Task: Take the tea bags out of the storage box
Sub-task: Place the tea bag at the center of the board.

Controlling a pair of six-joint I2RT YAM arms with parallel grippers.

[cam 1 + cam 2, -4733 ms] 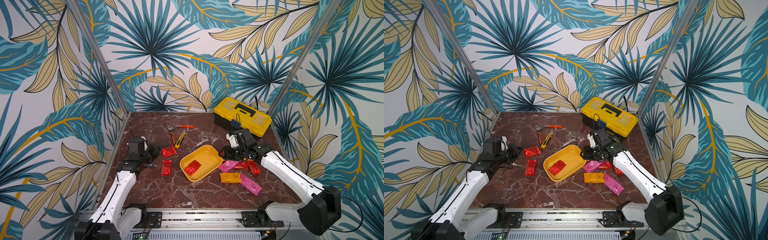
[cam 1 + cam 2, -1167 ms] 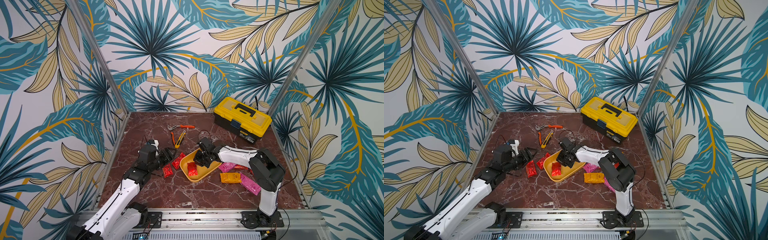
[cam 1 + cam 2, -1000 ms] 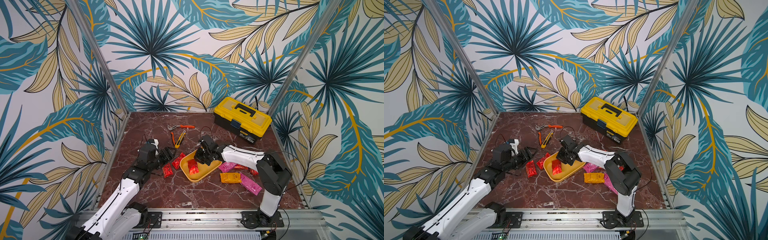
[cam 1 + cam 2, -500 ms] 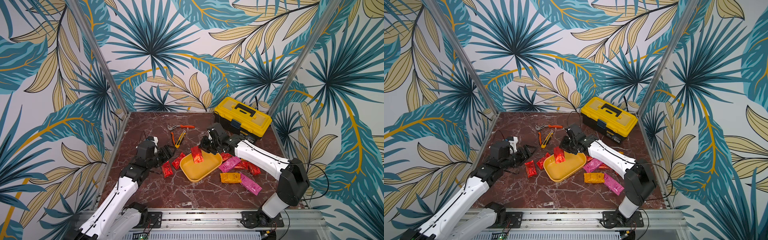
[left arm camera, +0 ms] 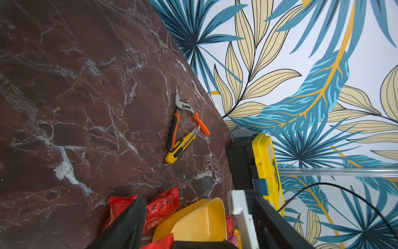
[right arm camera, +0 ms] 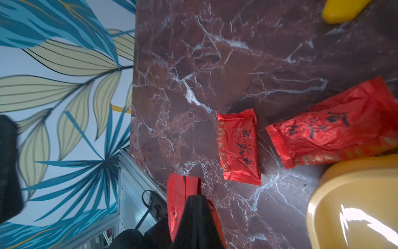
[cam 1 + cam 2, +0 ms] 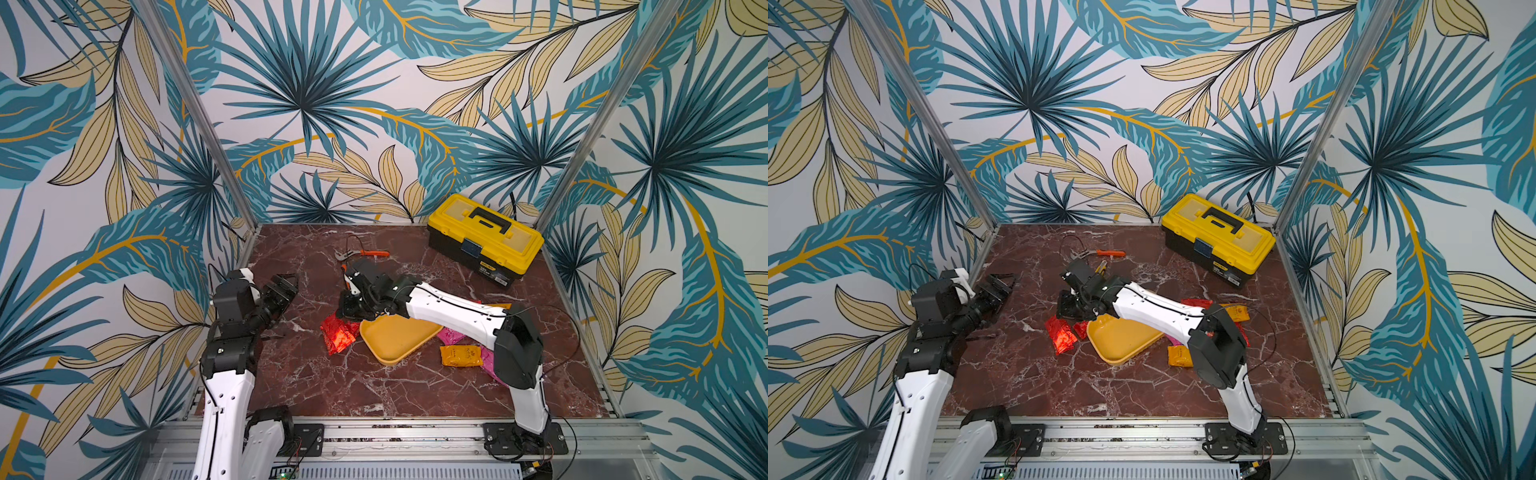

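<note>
A yellow toolbox (image 7: 484, 239) sat closed in the back corner of the marble table (image 7: 374, 386) — orange pliers (image 5: 174, 127) and a box cutter (image 5: 181, 147) lay touching nearby.

You'll see the tea bags (image 6: 238, 146) are crinkled red foil, shiny, with black printed marks. The storage box (image 6: 355, 207) is smooth, glossy yellow plastic catching a bright highlight. Your worktop (image 5: 86, 107) looks like polished dark-red marble with white veins. The pliers (image 5: 177, 112) show bare grey metal at the head and orange coated handles.

The near marble (image 7: 353, 390) lies open; the right arm (image 7: 449, 311) crosses above the storage box's (image 7: 395, 340) far edge.
</note>
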